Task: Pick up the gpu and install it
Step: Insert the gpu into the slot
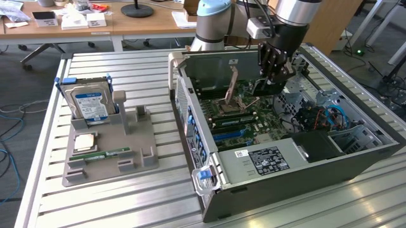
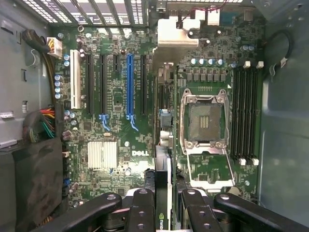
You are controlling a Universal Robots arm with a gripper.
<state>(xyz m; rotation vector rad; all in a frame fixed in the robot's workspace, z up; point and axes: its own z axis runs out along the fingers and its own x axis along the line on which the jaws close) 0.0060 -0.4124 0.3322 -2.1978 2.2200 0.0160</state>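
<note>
Slatted metal table [image 1: 127, 204] bears a grey holder [image 1: 133, 140] and open computer case [image 1: 304, 185].

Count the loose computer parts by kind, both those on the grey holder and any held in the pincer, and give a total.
Hard drive: 1, standing in the grey holder
Processor: 1, on the holder
Memory stick: 1, on the holder
gpu: 1, gripped in the pincer
Total: 4
</note>
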